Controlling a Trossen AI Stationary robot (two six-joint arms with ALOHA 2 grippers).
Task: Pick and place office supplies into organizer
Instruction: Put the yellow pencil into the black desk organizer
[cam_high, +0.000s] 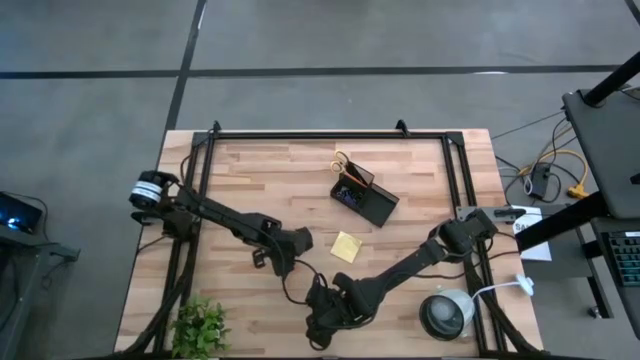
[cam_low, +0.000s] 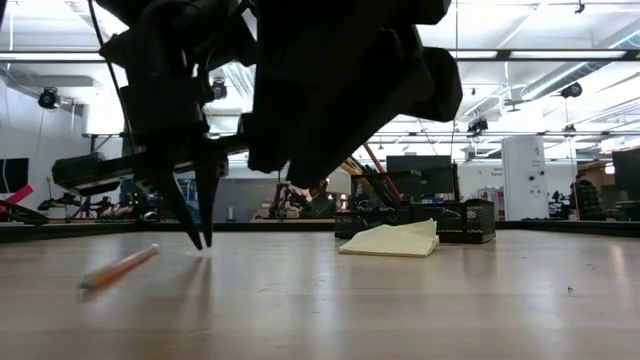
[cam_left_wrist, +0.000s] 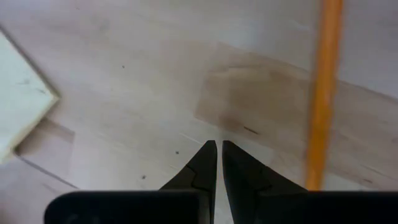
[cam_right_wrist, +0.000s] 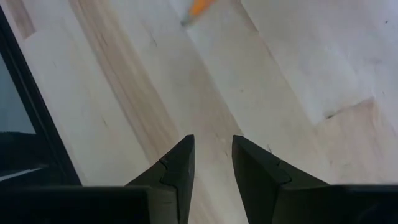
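Left gripper (cam_left_wrist: 219, 155): fingers together, tips nearly touching, nothing between them. It points down at bare wood, tips just above or at the table surface. In the high view the left arm runs from its base at the table's left edge diagonally toward the middle, gripper (cam_high: 282, 262) just left of the sticky-note pad (cam_high: 347, 246).

Right gripper (cam_right_wrist: 212, 155): fingers apart with a clear gap, holding nothing. The right arm reaches from the right edge across to the near middle, gripper (cam_high: 322, 318) close to the table's front edge.

Orange pencil (cam_left_wrist: 323, 93): lies on the wood just beside the left fingers, apart from them, not gripped. Left wrist view shows only its shaft. Low view shows it whole (cam_low: 118, 270), flat on the table, near the left gripper's tips (cam_low: 200, 235). Right wrist view catches only its sharpened end (cam_right_wrist: 199, 9). In the high view I cannot make it out.

Sticky-note pad: pale yellow, square, flat on the wood; low view shows its top sheets slightly lifted at one corner (cam_low: 392, 240).

Organizer (cam_high: 366, 198): black, rectangular, set at an angle at the table's far middle, well apart from both grippers. Yellow-handled scissors (cam_high: 342, 160) stand out of its far end.

Plant (cam_high: 200, 326) at the near left corner; lamp (cam_high: 447, 312) at the near right.
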